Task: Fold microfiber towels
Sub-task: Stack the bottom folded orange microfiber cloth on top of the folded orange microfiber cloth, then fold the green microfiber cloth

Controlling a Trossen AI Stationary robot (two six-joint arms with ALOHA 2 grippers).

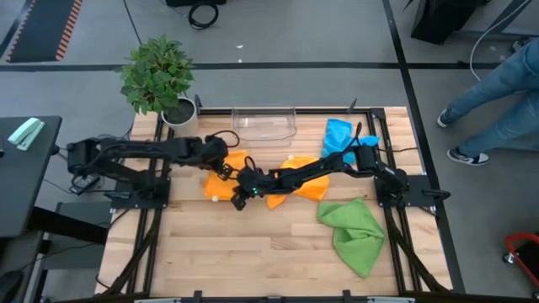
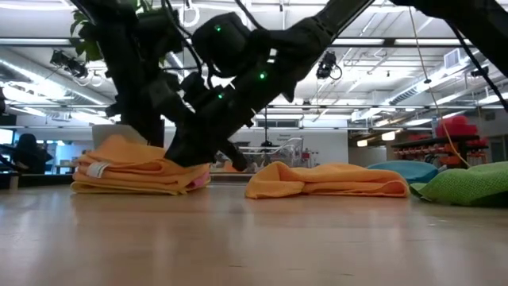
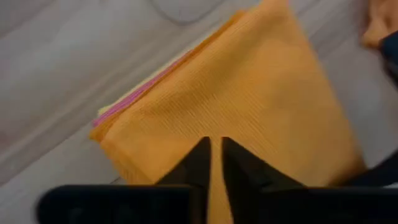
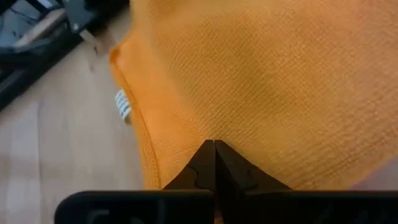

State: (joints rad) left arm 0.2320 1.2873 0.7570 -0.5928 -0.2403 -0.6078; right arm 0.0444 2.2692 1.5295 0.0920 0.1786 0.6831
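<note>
A folded orange towel (image 1: 216,185) (image 3: 249,106) lies on top of a small stack, with pink (image 3: 134,96) and yellow edges showing under it. My left gripper (image 1: 224,167) (image 3: 216,146) is at its left-middle part, the fingers closed to a thin slit. My right gripper (image 1: 242,197) (image 4: 214,146) is shut at its near right part, reaching in from the right. A second, crumpled orange towel (image 1: 303,187) (image 2: 333,181) lies under my right arm. The blue towel (image 1: 338,135) and the green towel (image 1: 354,234) lie on the table's right side. My left gripper comes at the top orange towel (image 3: 214,180) slanting down from the table's left. Orange cloth fills the slit between its fingers (image 3: 198,162). The fingers hide the place of contact, so which part and how many layers cannot be told. The towel lies flat on the stack. My right gripper has its fingertips (image 4: 202,162) closed together on the top orange layer (image 4: 214,127), a short way in from the hemmed edge with the white label (image 4: 124,104). It slants down from the table's right. The low view shows it at the stack's right end (image 2: 194,163). The towel rests on the stack.
A clear plastic bin (image 1: 265,124) stands at the far edge and a potted plant (image 1: 160,76) at the far left corner. Bare wood lies along the near half of the table (image 1: 244,252). A person's legs (image 1: 497,93) show beyond the right side.
</note>
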